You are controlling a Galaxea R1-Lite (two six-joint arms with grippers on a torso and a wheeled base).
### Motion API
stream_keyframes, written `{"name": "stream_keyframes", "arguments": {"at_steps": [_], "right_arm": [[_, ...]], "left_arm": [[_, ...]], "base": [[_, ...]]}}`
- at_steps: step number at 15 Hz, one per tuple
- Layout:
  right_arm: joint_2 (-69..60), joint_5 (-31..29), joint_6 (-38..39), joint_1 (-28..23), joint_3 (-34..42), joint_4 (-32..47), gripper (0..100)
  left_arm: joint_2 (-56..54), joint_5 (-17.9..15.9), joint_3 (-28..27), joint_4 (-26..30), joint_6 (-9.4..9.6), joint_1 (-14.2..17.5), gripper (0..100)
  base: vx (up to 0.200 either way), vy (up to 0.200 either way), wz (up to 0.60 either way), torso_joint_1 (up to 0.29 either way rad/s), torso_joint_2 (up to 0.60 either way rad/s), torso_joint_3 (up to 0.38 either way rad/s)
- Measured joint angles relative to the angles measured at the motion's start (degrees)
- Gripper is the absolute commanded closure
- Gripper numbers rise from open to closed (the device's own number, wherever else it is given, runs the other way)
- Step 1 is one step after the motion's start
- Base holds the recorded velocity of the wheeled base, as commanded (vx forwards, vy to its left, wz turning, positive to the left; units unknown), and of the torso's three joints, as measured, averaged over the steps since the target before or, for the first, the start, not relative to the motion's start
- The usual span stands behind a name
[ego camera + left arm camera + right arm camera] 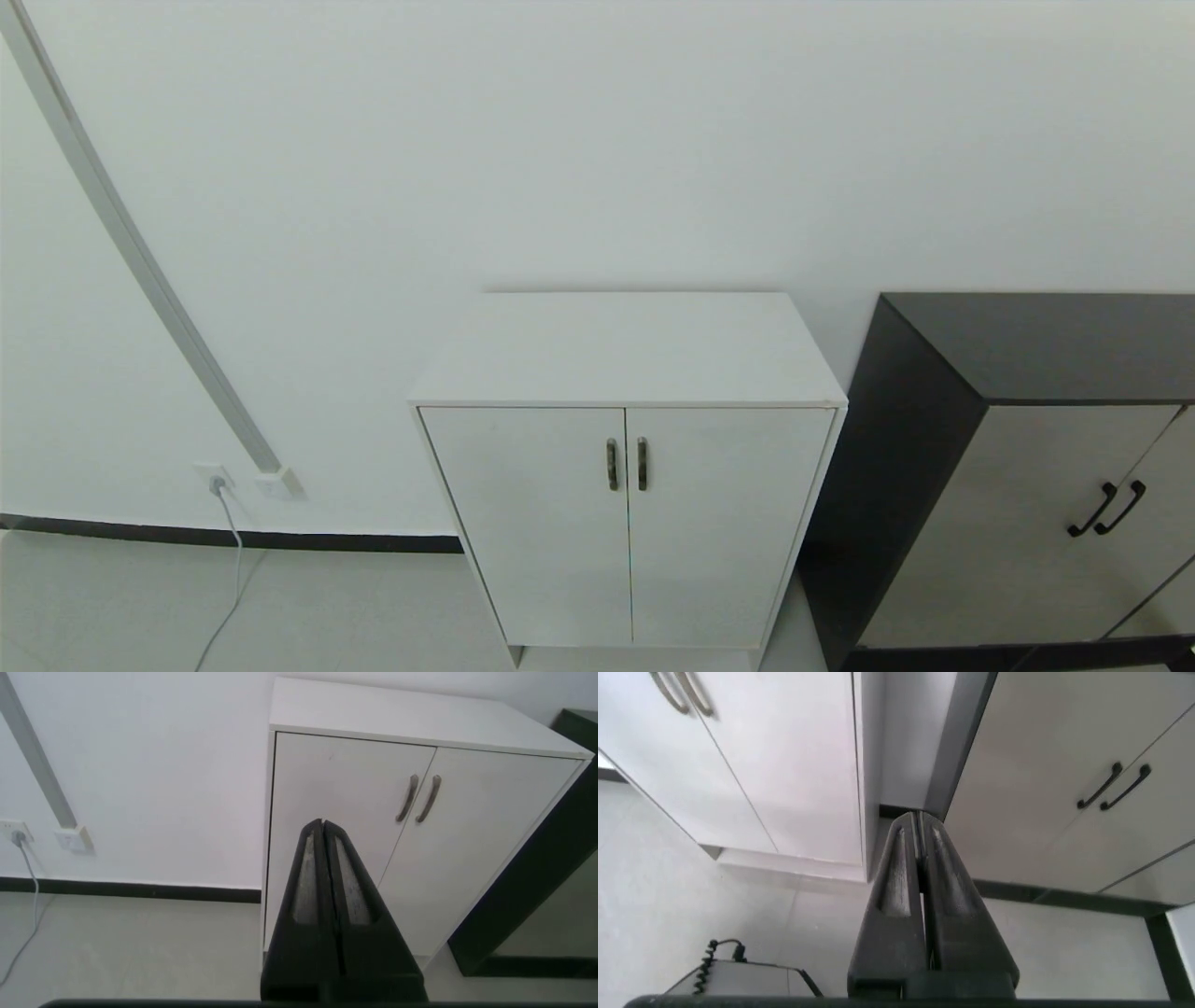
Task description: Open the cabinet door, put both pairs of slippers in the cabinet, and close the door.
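White cabinet (541, 523) stands against the wall, both doors seemingly flush shut, black cabinet (896, 467) just beside it. Left end effector (323, 831) and right end effector (920, 821) hover out front, each pressed together.

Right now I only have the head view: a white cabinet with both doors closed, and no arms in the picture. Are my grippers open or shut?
Observer: The left gripper is shut, its fingers pressed flat together. It is aimed at the front of the white cabinet, lower than the handles.
Operator: And the right one?
Observer: The right gripper is shut as well.
Operator: Where is it aimed?
Observer: Low down, at the narrow gap between the white cabinet and the black cabinet, close to the floor.
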Motion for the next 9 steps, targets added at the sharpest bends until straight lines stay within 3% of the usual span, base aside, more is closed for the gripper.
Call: {"name": "stream_keyframes", "arguments": {"at_steps": [9], "right_arm": [[-2.05, 1.34, -0.18, 0.37, 2.01, 0.13, 100]], "left_arm": [[0.00, 0.00, 0.00, 0.00, 0.00, 0.00, 100]], "base": [[0.000, 0.000, 0.00, 0.000, 0.00, 0.000]]}}
